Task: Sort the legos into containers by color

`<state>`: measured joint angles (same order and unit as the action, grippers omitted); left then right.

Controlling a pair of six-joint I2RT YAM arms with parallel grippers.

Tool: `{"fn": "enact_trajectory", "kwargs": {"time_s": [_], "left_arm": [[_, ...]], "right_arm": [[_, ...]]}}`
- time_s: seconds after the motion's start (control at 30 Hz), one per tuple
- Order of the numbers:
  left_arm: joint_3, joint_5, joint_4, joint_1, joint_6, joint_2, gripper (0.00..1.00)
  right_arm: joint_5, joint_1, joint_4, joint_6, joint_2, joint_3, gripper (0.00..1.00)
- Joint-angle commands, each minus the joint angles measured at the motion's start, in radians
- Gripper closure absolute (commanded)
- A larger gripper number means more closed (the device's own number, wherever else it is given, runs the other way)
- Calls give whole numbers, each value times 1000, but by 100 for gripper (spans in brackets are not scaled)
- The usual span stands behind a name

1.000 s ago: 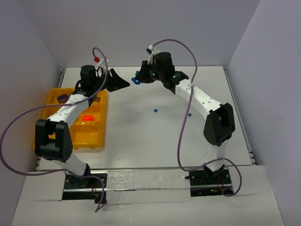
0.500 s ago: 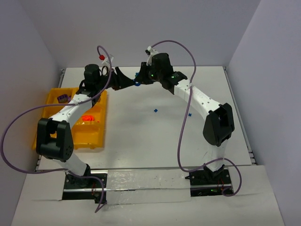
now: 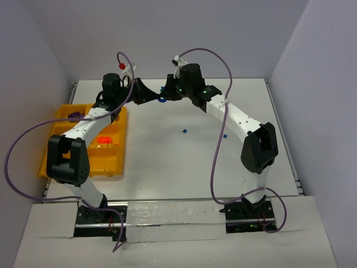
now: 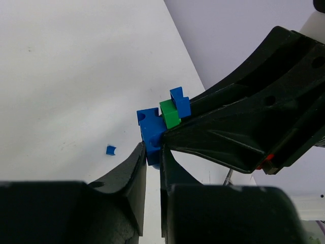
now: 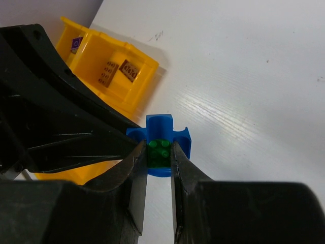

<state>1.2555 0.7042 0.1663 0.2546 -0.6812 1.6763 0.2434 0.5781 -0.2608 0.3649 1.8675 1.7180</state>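
Fixed camera high behind the arm bases (image 3: 99, 215) overlooks the whole counter (image 3: 167, 162). Wrist cameras peer closely along left pincer (image 4: 153, 150) and right pincer (image 5: 157, 151) — both catching one lego cluster (image 4: 151, 126).

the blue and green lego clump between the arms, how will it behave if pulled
Probably rigid: blue brick and green brick show crisp edges while pinched. Likely separates at the studs. Small and glossy, so may slip.
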Motion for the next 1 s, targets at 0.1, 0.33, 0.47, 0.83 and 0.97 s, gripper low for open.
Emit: {"fn": "enact_trajectory", "kwargs": {"time_s": [0.1,0.33,0.47,0.83,0.97], "left_arm": [[54,-22,-9,9,12,10,100],[7,-99,-155,3,132,-38,100],[-101,-178,-216,-16,194,-131,100],[-208,-394,-406,-117,326,-332,100],[-215,-252,-430,-176,386,-374,100]], "right_arm": [[-22,9,39,4,-51,3,100],[-45,8,60,-8,-75,-14,100],[-25,9,93,-28,-113,-48,100],[82,9,198,-152,-256,-240,100],[111,9,215,-195,-283,-270,100]]}}
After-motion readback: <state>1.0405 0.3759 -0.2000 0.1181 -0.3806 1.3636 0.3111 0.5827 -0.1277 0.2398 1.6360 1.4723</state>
